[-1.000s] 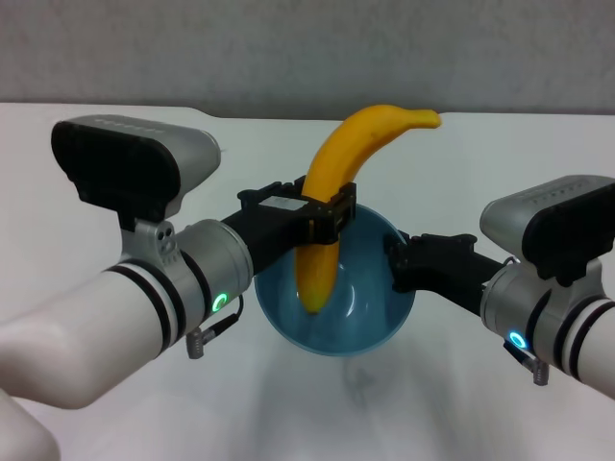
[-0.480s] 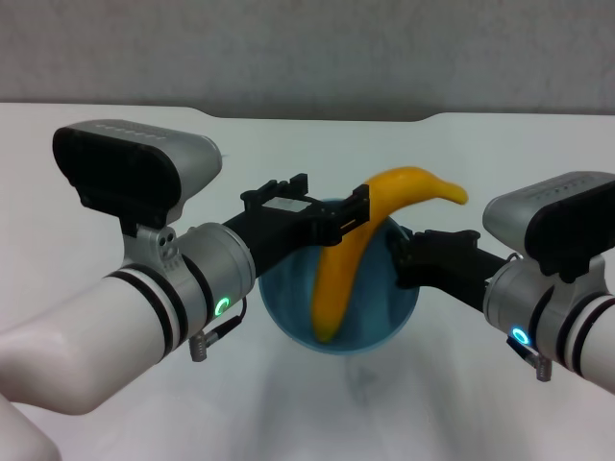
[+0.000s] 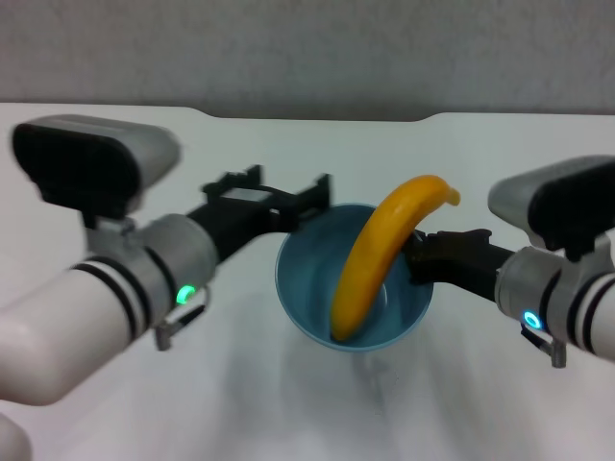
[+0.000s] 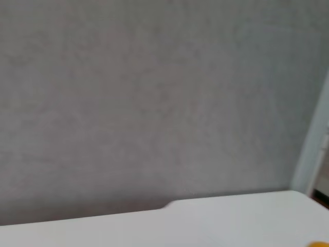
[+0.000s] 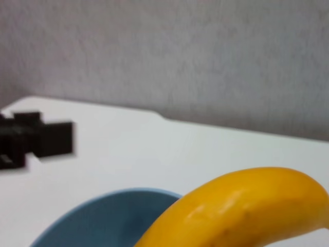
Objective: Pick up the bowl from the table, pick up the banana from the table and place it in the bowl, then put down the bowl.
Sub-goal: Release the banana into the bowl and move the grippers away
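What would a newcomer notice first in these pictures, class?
The orange-yellow banana stands out: it leans in the light-blue bowl at the centre, its upper end jutting past the rim. The right gripper holds the bowl's rim on the right, above the white table. The left gripper is open, clear of the banana, beside the bowl.

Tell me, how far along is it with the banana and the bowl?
The banana already leans in the bowl; the open left gripper is off it. The right gripper holds the bowl's rim above the table. Left: putting the bowl down.
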